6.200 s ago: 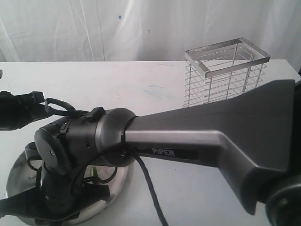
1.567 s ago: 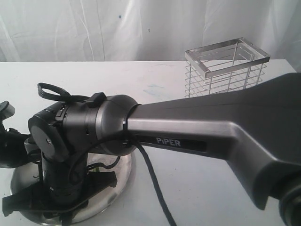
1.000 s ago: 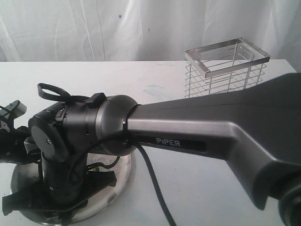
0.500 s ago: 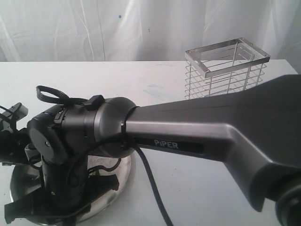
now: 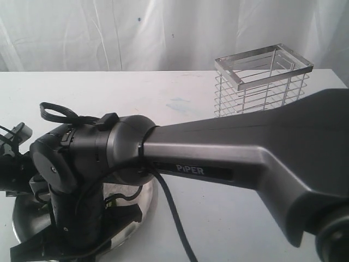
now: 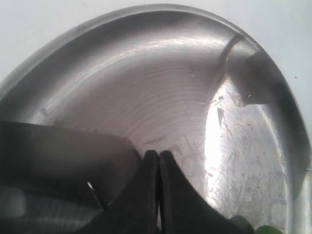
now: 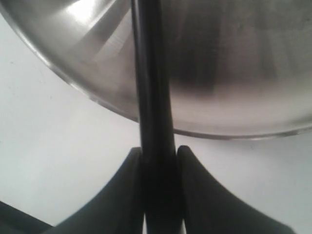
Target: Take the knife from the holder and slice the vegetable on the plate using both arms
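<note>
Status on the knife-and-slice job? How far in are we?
Done: the knife is out of the holder, which looks empty. In hand: the right gripper clamps it, reaching over the plate; the left gripper is shut above the plate, holding nothing visible. Left: slicing. Only a sliver of green vegetable shows, so cuts can't be judged.

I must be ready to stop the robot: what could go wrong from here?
1. The left gripper is shut on nothing; the vegetable lies loose near it and may roll under the knife.
2. The right gripper holds that knife over the same steel plate, so they may collide.
</note>
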Tool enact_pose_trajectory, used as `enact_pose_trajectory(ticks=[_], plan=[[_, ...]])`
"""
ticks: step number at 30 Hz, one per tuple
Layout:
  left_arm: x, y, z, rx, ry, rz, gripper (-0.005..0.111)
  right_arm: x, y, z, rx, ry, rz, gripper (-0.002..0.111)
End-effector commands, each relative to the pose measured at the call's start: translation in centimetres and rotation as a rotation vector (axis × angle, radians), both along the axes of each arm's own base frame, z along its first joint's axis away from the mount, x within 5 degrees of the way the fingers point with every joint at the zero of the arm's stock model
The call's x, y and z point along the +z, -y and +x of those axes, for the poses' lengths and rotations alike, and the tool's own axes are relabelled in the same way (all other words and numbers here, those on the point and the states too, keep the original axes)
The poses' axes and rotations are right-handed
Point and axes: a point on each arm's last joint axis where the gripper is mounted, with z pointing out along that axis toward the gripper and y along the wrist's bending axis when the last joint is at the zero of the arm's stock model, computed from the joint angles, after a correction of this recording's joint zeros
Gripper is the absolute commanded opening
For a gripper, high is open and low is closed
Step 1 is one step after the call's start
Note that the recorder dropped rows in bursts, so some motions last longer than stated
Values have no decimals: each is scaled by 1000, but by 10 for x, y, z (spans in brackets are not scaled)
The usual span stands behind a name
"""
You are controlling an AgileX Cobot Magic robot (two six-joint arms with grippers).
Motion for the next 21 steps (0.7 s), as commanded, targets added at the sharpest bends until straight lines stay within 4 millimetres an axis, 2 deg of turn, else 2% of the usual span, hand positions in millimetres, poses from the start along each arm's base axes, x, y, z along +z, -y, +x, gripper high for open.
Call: enact_pose_trajectory(ticks=[1, 6, 17, 21], plan=[[-20, 4, -7, 11, -85, -4, 0, -1, 6, 5, -2, 7, -43, 0], [-4, 3, 2, 9, -15, -1, 0, 0, 5, 6, -4, 12, -34, 0], [41, 3, 2, -5, 160, 34, 0, 0, 5, 6, -4, 16, -31, 0], [39, 2, 0, -39, 151, 71, 0, 0, 4, 6, -4, 19, -26, 0]])
